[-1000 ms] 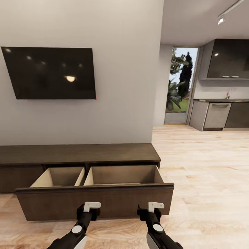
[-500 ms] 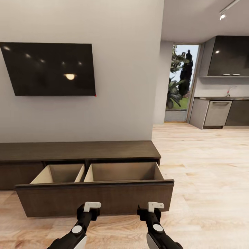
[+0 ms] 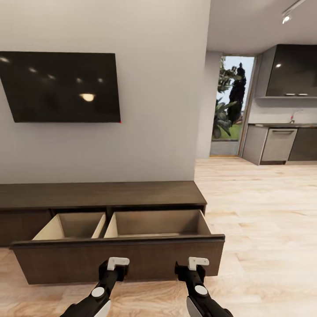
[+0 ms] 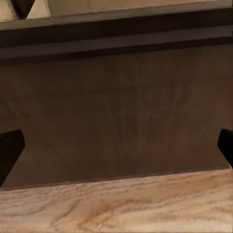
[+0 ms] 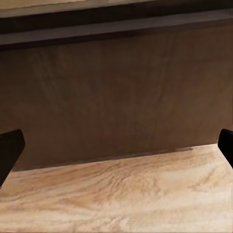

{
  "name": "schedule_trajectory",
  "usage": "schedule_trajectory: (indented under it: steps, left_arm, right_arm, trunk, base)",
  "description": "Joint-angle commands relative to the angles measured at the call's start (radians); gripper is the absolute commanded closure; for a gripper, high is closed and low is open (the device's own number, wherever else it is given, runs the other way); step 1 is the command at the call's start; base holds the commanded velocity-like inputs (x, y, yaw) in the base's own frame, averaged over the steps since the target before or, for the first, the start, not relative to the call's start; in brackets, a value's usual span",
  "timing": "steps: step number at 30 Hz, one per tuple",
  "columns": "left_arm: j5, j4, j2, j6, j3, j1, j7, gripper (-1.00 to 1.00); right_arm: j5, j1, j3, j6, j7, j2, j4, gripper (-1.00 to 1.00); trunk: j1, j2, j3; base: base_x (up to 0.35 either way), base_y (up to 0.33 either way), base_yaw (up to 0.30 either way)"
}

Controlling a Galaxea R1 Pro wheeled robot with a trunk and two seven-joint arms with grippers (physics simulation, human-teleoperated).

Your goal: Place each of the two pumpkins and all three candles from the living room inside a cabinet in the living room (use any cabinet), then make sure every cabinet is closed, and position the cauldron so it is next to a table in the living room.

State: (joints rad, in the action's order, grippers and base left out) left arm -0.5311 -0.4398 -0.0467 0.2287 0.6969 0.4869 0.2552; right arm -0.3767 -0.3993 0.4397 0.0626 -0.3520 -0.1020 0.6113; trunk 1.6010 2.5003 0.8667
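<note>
The long dark brown cabinet (image 3: 101, 193) stands against the grey wall, its wide drawer (image 3: 119, 260) pulled out. The two pale wood compartments show nothing inside, but their floors are mostly hidden. My left gripper (image 3: 118, 263) and right gripper (image 3: 198, 262) hang just in front of the drawer front, low over the floor. Both are open and hold nothing. In the left wrist view the drawer front (image 4: 116, 111) sits between wide-apart dark fingertips (image 4: 9, 150). The right wrist view has the same panel (image 5: 116, 97) above the wood floor. The pumpkins, candles and cauldron are out of view.
A black TV (image 3: 59, 86) hangs on the wall above the cabinet. To the right, pale wood floor (image 3: 264, 211) runs open toward a glass door (image 3: 231, 110) and grey kitchen cupboards (image 3: 281, 143).
The whole view has shifted slightly: the cabinet and drawer look a little nearer and wider, so the camera moved. Both grippers keep their pose in the picture.
</note>
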Motion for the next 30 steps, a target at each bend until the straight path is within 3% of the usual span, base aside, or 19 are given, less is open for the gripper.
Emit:
schedule_trajectory:
  steps: [1,7,17,30]
  left_arm:
    - [-0.007,-0.001,-0.001,0.003,0.009,0.001,0.006,-1.0]
    - [-0.009,-0.001,-0.001,0.004,0.007,0.001,0.006,-1.0]
    - [-0.008,-0.001,-0.001,0.003,0.006,0.001,0.006,-1.0]
    - [-0.007,-0.001,-0.001,0.003,0.006,0.001,0.006,-1.0]
  right_arm:
    - [-0.01,-0.001,0.007,0.006,-0.006,0.001,-0.001,-1.0]
    - [-0.011,-0.001,0.007,0.006,-0.006,0.001,-0.001,-1.0]
    - [-0.011,-0.001,0.008,0.006,-0.006,0.001,-0.001,-1.0]
    - [-0.011,-0.001,0.008,0.006,-0.006,0.0,-0.001,-1.0]
  trunk:
    - [0.0,0.0,0.001]
    - [0.0,0.0,0.001]
    - [0.0,0.0,0.001]
    - [0.006,0.003,0.051]
  base:
    - [0.312,0.0,0.0]
    - [0.256,0.0,0.0]
    - [0.03,0.0,0.0]
    - [0.0,0.0,0.0]
